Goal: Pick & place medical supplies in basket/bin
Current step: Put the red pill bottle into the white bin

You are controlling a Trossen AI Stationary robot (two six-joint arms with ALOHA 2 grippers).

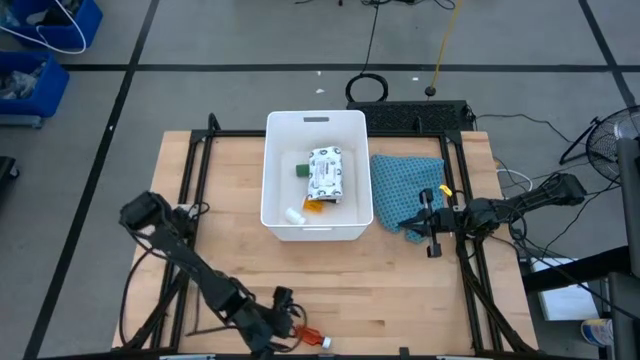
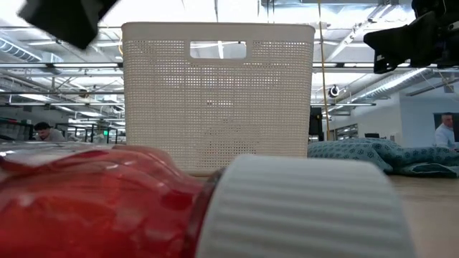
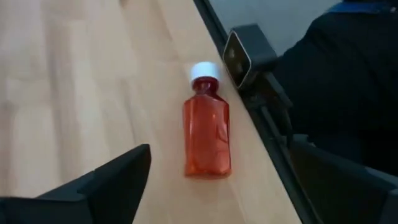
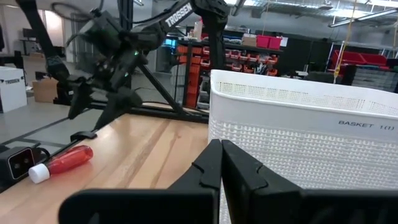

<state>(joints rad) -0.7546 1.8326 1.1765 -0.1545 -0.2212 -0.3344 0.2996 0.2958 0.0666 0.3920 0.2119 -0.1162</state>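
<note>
Red bottle (image 3: 207, 134) with its white cap (image 3: 205, 70) lay flat on the wooden table (image 1: 400, 290), right at the table's near edge and far from the basket (image 1: 283, 180). Left gripper (image 3: 249, 186) hovered just above the bottle with its fingers spread wide, one on each side, not yet touching it. I judge that the step in hand was the pick of this last loose item. The next move asked for a descent around the bottle's body and a firm closing, then a long carry to the basket.

Inside the basket already lay the white printed packet (image 1: 327, 174), a green oblong (image 1: 300, 170), an orange vial (image 1: 314, 206) and a small white cylinder (image 1: 294, 214). Beside the basket lay the teal cloth (image 1: 398, 185), and over its edge the right gripper (image 1: 432, 225) waited, closed and empty. A black camera box (image 3: 244, 52) stood just beside the cap and could hinder the fingers.
</note>
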